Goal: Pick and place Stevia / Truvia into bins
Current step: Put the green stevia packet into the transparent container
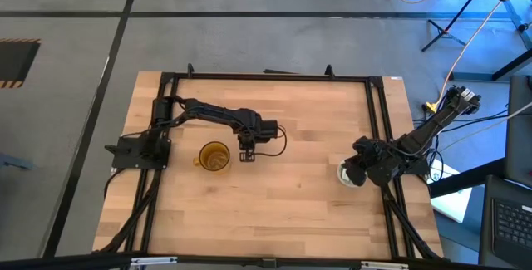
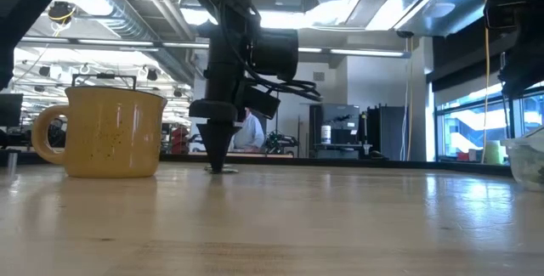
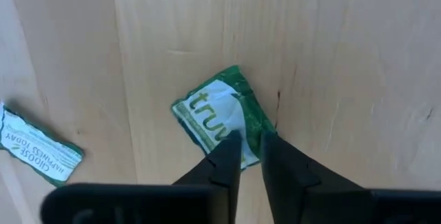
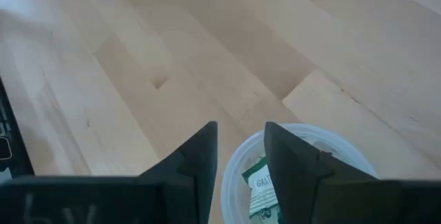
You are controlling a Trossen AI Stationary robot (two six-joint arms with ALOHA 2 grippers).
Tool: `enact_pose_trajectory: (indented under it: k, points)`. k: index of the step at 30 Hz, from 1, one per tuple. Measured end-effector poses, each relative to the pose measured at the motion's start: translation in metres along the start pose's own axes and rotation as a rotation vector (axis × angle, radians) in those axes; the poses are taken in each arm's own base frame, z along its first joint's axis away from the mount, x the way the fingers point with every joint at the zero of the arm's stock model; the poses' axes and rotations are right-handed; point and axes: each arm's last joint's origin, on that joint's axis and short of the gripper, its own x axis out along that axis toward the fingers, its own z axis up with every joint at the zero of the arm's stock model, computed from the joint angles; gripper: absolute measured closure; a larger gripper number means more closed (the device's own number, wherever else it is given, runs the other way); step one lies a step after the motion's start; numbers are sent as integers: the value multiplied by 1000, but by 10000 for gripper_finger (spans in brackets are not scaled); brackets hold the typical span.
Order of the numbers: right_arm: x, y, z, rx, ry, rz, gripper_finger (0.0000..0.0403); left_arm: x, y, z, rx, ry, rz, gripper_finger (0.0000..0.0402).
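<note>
left end effector (image 3: 249, 156), "truv" sachet (image 3: 219, 114), "CHOOSE HAPPINESS TODAY" sachet (image 3: 38, 146)

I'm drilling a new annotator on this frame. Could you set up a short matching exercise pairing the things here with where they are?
Things:
1. mustard-yellow opaque mug with a handle
2. clear colourless plastic cup
3. green and white Truvia paper sachet
4. left end effector

Places:
A. under the right end effector
B. beside the left end effector
C. down on the sachet
D. at the left fingertips

Pairs: 1-B, 2-A, 3-D, 4-C

Glossy wood table (image 1: 283, 195) — crinkled paper sachet (image 3: 220, 114)
</note>
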Motion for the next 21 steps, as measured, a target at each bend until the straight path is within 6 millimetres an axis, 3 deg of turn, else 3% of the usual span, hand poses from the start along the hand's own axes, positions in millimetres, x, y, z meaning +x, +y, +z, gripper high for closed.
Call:
enact_pose_trajectory:
  k: [7, 12, 21]
  points:
    - [0, 1, 0, 3, 0, 5, 279, 1, -1, 1, 4, 1, -1, 396]
    - [0, 1, 0, 5, -1, 10, 279, -1, -6, 0, 37, 2, 10, 398]
    - [0, 9, 2, 44, -16, 85, 279, -27, -37, 6, 151, -118, 13, 399]
